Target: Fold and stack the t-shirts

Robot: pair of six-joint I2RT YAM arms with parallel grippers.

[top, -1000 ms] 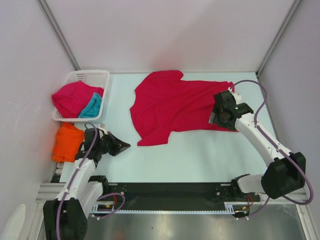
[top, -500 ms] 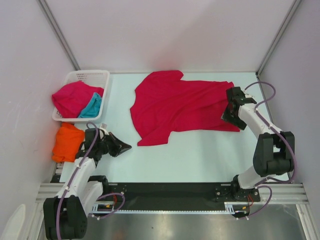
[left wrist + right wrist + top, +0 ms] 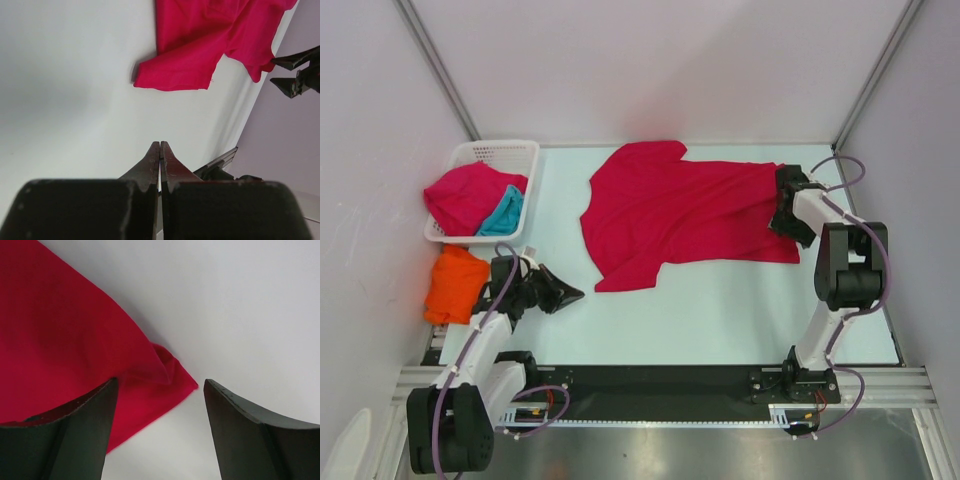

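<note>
A crimson-red t-shirt (image 3: 680, 210) lies spread on the table's middle; it also shows in the left wrist view (image 3: 210, 45) and in the right wrist view (image 3: 65, 350). My right gripper (image 3: 788, 215) is open and empty, hovering over the shirt's right hem corner (image 3: 175, 377). My left gripper (image 3: 570, 294) is shut on nothing, low over the bare table at the near left, apart from the shirt's sleeve. A magenta t-shirt (image 3: 465, 195) and a teal t-shirt (image 3: 505, 213) lie bunched in the basket. A bright orange t-shirt (image 3: 454, 283) lies folded at the left edge.
A white lattice basket (image 3: 500, 155) stands at the far left. Grey walls close in on the left, back and right. The right arm (image 3: 845, 270) stands along the table's right edge. The black rail (image 3: 660, 385) runs along the near edge.
My right gripper has swung right and farther back to the shirt's right hem, and its arm has folded up along the right edge. The left arm has barely moved.
</note>
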